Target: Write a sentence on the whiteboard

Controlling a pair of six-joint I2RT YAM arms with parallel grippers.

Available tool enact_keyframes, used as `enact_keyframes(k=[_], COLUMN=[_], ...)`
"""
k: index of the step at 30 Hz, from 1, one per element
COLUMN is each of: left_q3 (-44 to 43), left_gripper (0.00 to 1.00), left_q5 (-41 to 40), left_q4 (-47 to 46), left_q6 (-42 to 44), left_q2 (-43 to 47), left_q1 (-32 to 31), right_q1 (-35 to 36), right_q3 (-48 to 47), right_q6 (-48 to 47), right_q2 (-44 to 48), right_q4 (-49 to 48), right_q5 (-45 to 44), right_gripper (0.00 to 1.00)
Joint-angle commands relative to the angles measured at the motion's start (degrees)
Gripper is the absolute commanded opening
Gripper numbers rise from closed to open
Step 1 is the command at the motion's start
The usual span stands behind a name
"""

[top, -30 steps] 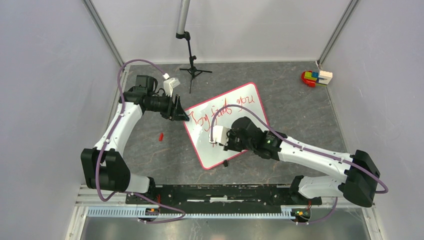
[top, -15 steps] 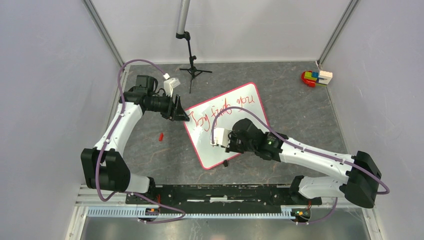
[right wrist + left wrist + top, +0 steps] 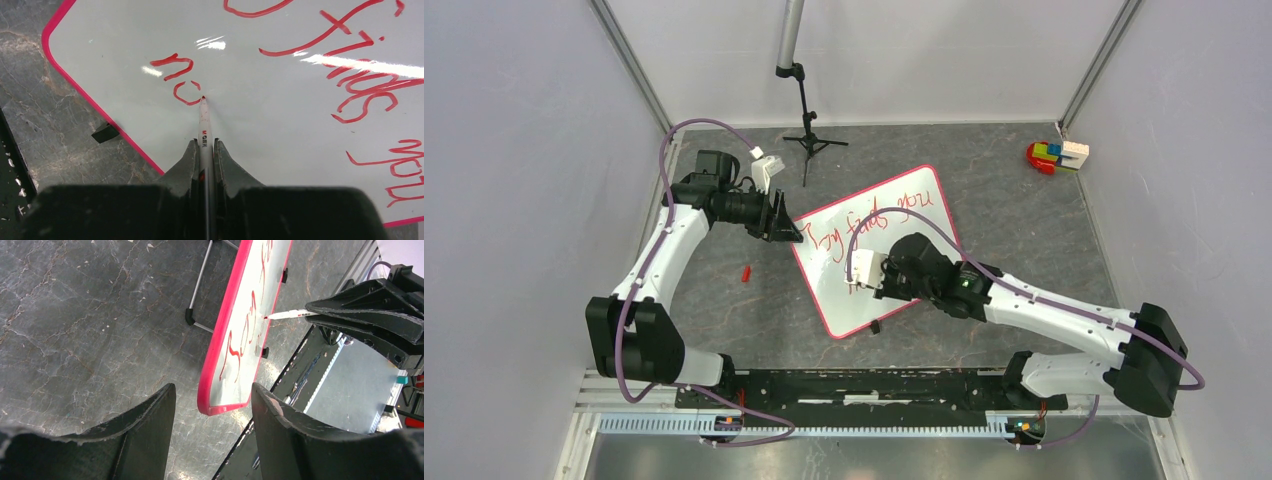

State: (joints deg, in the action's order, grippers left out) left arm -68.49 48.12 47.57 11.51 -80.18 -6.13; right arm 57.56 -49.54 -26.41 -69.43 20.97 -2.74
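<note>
The right claw, clamped on the marker, has crept toward 1 o'clock. Its tip touches the whiteboard in the middle of the desk — so the second line of the sentence is growing. The left claw waits, jaws apart, at the board's 9 o'clock corner.

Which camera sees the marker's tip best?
The right wrist view: the marker sits dead centre, its red tip touching the whiteboard. The left wrist view shows it small, from the side. In the top view the right arm mostly hides it.
</note>
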Motion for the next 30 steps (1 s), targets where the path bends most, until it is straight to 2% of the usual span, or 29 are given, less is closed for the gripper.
enact_keyframes(k=[1, 7, 17, 30], left_q3=[-0.2, -0.3, -0.3, -0.3], left_gripper=[0.64, 0.64, 0.64, 0.64], left_q5=[0.7, 0.7, 0.5, 0.6], left_q4=[-1.3, -1.3, -1.3, -1.3], left_q6=[0.2, 0.3, 0.4, 0.2], left_q2=[1.2, 1.2, 1.3, 1.6], left_q1=[-0.2, -0.1, -0.1, -0.2], right_q1=[-0.3, -0.3, 0.1, -3.0], right_q3=[-3.1, -3.0, -3.5, -2.7], right_q6=[0.7, 1.6, 1.7, 0.3], right_q2=[-0.6, -1.4, -2.3, 3.5], right_q4=[-2.4, -2.6, -2.5, 1.3], right_q5=[-0.4, 2.5, 2.6, 6.3], right_gripper=[0.00, 0.00, 0.00, 0.00])
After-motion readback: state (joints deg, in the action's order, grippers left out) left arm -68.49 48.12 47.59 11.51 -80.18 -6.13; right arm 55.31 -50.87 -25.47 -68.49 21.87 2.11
